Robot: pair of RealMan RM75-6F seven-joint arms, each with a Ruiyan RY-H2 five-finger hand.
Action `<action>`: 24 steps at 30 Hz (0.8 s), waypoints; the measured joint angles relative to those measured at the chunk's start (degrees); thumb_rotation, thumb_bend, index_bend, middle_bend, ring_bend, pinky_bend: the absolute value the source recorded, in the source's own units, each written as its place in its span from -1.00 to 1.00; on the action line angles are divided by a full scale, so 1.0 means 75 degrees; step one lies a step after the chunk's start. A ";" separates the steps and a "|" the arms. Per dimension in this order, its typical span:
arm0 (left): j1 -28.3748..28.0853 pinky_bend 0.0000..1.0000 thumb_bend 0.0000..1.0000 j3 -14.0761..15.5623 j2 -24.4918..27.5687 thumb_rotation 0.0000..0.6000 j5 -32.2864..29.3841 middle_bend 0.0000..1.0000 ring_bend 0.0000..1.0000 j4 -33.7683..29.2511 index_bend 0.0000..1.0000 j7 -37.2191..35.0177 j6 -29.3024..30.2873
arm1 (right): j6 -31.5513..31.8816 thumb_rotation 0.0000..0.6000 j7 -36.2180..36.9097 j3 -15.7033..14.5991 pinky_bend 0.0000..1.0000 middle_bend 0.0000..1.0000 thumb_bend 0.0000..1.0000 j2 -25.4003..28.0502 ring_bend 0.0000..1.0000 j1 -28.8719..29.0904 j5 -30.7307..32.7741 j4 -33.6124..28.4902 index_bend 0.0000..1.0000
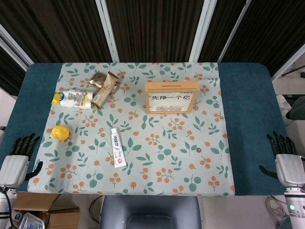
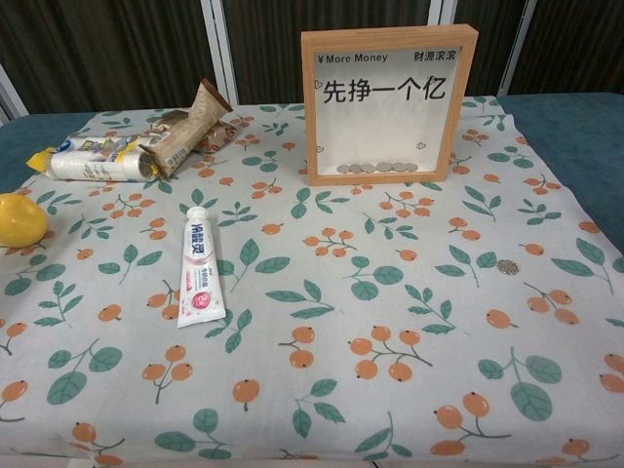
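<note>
Hands are both sitting idle at the near edge of the desk (image 1: 248,95), visible in the head view only. Left hand (image 1: 18,160) is resting at the near-left corner, fingers spread, holding nothing. Right hand (image 1: 285,160) is mirroring it at the near-right corner, fingers apart, also holding nothing.

Lemon (image 1: 60,132) is lying on the patterned cloth (image 1: 157,157), nearest thing to the left hand but well apart from it. Toothpaste tube (image 1: 117,148) is lying flat just right of the lemon, cap pointing away from the robot. Wooden frame (image 1: 171,97) is standing upright at the far middle, coins sitting inside along its bottom. White packet (image 1: 74,99) and brown wrapper (image 1: 105,86) are lying touching at the far left. Small coin (image 1: 198,150) is lying on the cloth right of centre.
</note>
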 measured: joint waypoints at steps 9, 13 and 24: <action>0.0064 -1.00 -0.25 0.0059 0.0081 1.00 0.0083 -1.00 -1.00 -0.0118 -1.00 0.0084 0.0093 | 0.0014 1.00 0.0012 -0.0017 -1.00 -1.00 -0.42 -0.0062 -1.00 0.0000 -0.0189 0.0008 -1.00; 0.0060 -1.00 -0.25 0.0060 0.0092 1.00 0.0063 -1.00 -1.00 -0.0152 -1.00 0.0089 0.0055 | 0.0048 1.00 -0.0072 -0.0027 -1.00 -1.00 -0.42 -0.0097 -1.00 0.0120 -0.0481 -0.0046 -1.00; 0.0068 -1.00 -0.25 0.0060 0.0049 1.00 0.0040 -1.00 -1.00 -0.0046 -1.00 -0.0037 0.0031 | -0.0927 1.00 -0.1473 0.0212 -1.00 -1.00 -0.42 -0.0566 -1.00 0.1135 -0.0717 -0.0555 -1.00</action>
